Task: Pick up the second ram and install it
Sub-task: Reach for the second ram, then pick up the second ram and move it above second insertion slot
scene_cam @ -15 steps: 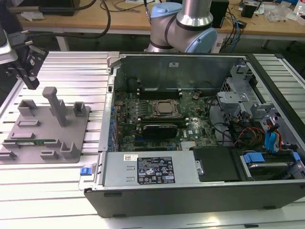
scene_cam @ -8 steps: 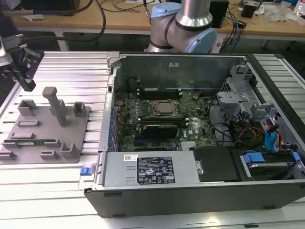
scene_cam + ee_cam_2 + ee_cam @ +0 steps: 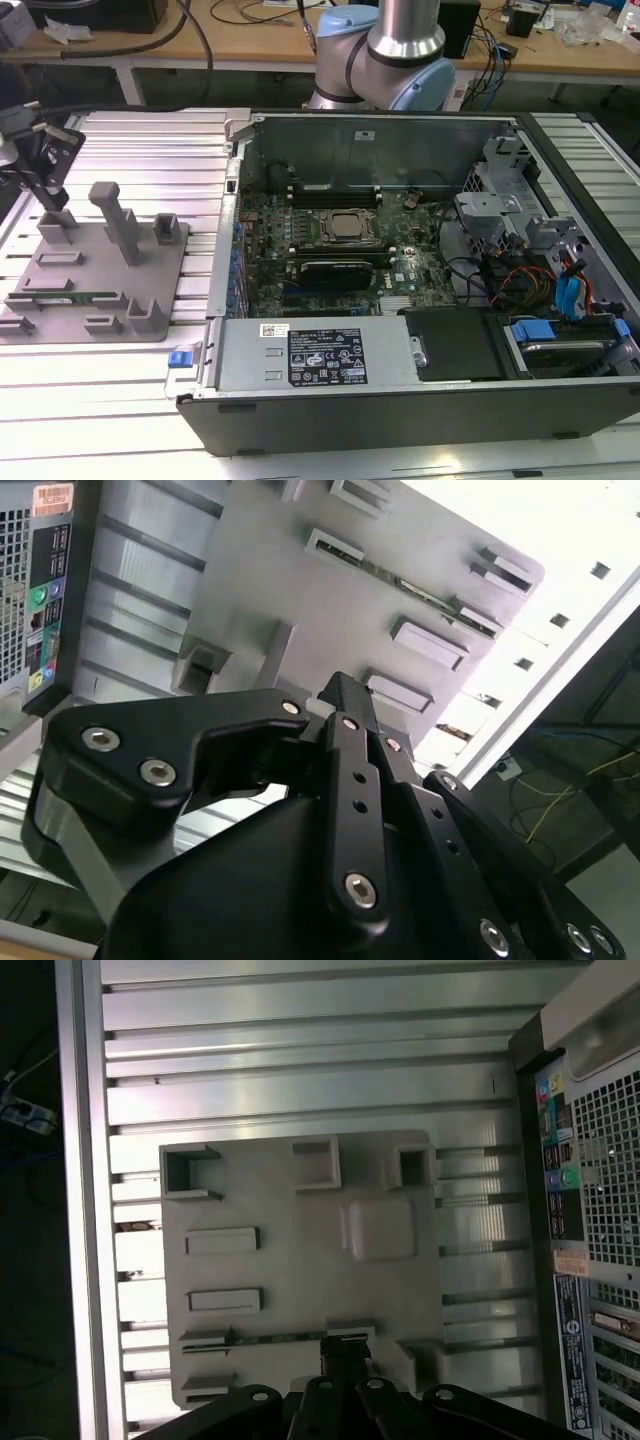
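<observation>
Centre your tool [image 3: 345, 1352] squarely over the second ram [image 3: 285, 1338] in its gray holder [image 3: 300, 1260]. Its fingers are together.

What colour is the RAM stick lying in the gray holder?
Green. The second ram shows best in the exterior view, lying in the gray holder.

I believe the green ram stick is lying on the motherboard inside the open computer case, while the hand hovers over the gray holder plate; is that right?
Not quite. The exterior view shows the ram stick lying in a slot of the gray holder plate, outside the computer case, not on the motherboard. The hand does hover over that plate.
</observation>
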Tool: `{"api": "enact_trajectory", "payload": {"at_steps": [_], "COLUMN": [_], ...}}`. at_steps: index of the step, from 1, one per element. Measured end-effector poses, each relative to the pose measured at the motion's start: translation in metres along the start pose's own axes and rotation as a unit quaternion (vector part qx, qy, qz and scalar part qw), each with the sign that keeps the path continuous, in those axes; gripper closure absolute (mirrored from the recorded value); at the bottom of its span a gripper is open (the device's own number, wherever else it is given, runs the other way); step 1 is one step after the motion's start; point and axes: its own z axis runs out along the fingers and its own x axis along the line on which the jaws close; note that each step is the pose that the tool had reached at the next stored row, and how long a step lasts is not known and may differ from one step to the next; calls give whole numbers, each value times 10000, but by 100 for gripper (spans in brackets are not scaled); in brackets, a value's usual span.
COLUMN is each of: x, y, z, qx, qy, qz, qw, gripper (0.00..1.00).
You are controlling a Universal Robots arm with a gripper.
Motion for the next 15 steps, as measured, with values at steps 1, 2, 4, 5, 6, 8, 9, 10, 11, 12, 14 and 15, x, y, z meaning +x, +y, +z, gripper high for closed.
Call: {"api": "enact_trajectory", "payload": {"at_steps": [1,2,4,5,6,8,9,10,11,12,14,15], "x": [14,24,37,45,56,69,92,104,104,104,104,104], "y": [-20,-29,-40,-46,-51,-58,-72,-77,-78,-77,-78,-78], "z": [28,45,70,89,113,139,189,218,218,222,225,226], "qx": [0,0,1,1,1,1,1,1,2,1,1,1], "qy": [0,1,1,1,1,1,1,2,3,1,2,1], "qz": [1,1,-1,-1,1,0,0,0,0,0,0,0], "qw": [10000,10000,10000,10000,10000,10000,10000,10000,10000,10000,10000,10000], "gripper": [92,92,92,92,92,92,92,92,92,92,92,92]}}
